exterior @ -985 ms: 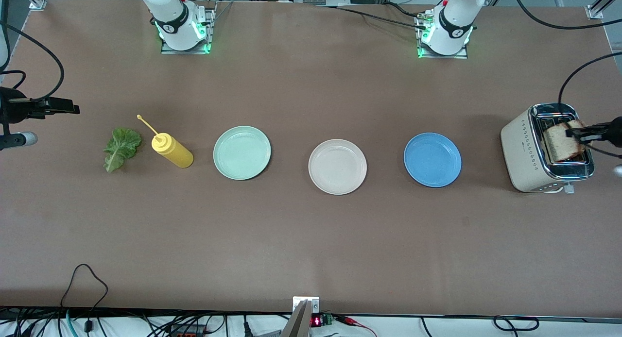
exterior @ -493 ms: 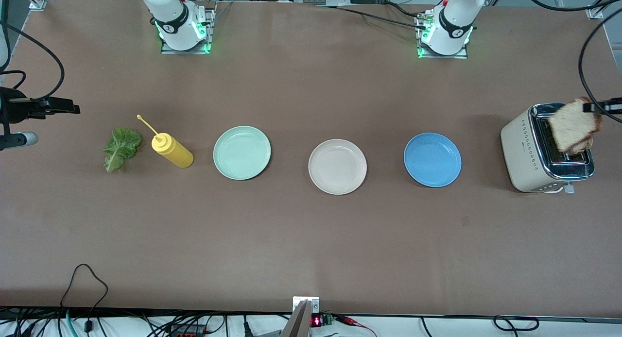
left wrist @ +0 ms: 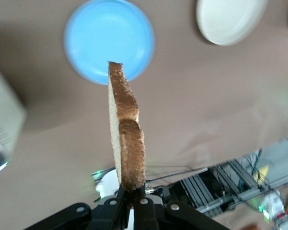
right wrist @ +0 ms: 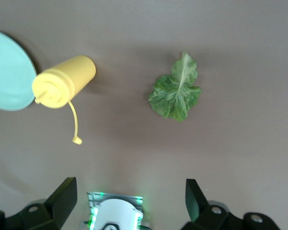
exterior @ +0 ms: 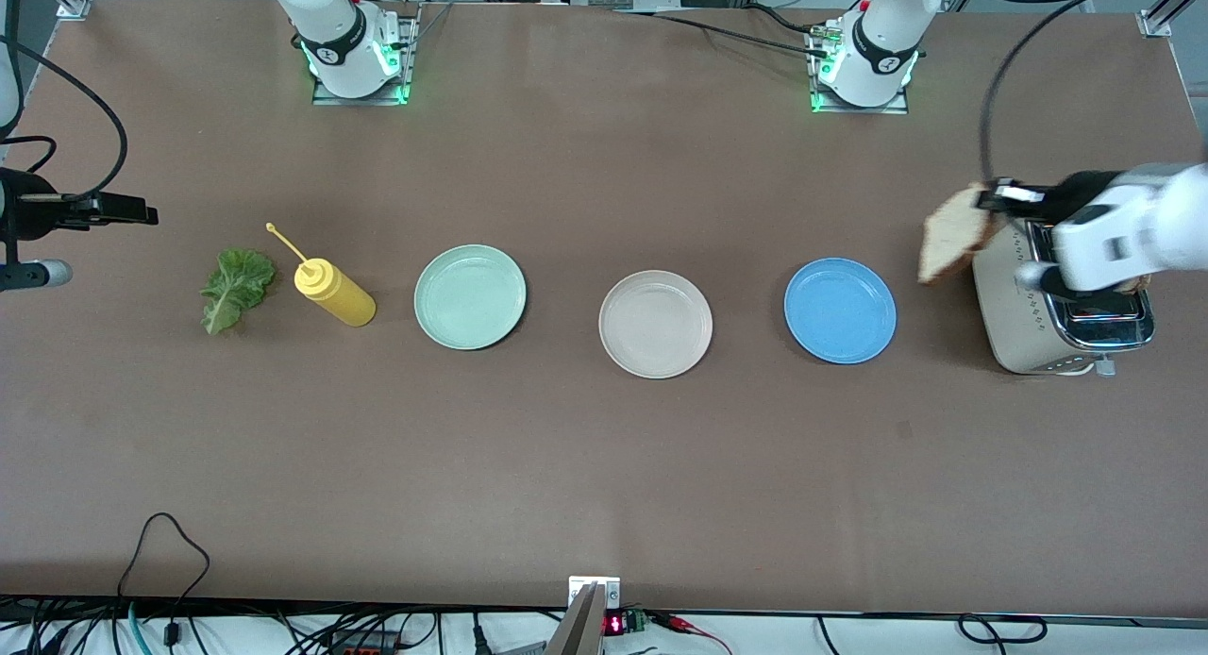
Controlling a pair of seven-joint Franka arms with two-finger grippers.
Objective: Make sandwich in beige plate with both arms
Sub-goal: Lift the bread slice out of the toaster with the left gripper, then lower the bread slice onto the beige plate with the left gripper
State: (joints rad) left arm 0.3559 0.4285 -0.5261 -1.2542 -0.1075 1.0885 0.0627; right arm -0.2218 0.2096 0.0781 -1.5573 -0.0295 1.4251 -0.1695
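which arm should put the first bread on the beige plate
Left. Its pincer is shut on a bread slice up between toaster and blue plate. The right pincer hangs open above the lettuce.

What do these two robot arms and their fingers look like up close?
Both arms are glossy white with rounded joints. A black band rings each arm near its base, where green lights glow, and black cables trail from them. The left gripper has slim black fingers. The right gripper has black, wedge-shaped fingers.
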